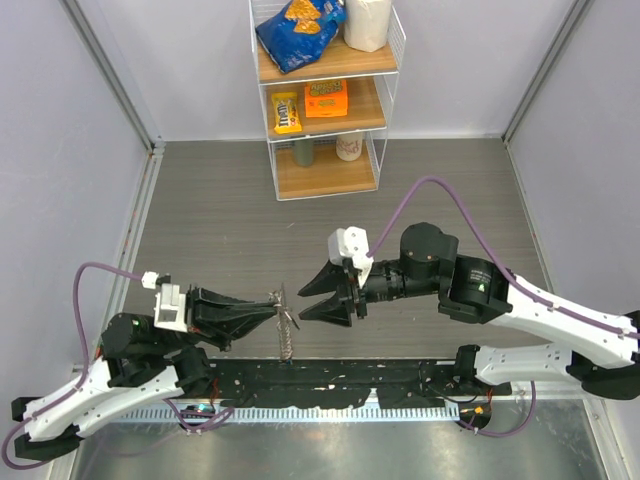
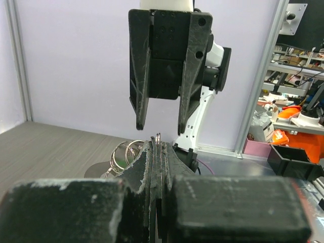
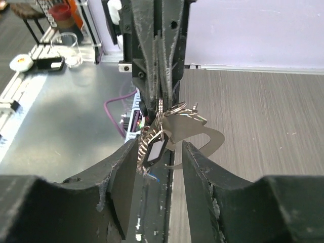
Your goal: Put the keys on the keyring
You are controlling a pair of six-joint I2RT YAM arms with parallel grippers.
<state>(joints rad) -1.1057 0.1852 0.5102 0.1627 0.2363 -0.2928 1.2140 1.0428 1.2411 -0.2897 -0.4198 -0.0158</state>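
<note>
The right claw (image 1: pixel 304 304), spread wide, sits just right of the keyring (image 1: pixel 286 335), which hangs down long and thin with its top pinched in the left claw (image 1: pixel 270 306), the nearer one.

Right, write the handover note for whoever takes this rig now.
Left gripper: shut on the keyring, held in the air; a coiled metal piece dangles from it.
Right gripper: open, empty, facing the ring just short of it.
Keys: no coloured heads visible; a flat silvery piece hangs at the ring, cannot tell if it is a key.
Done: ring lifted and presented. Left: thread the keys on; none confirmed on.
</note>
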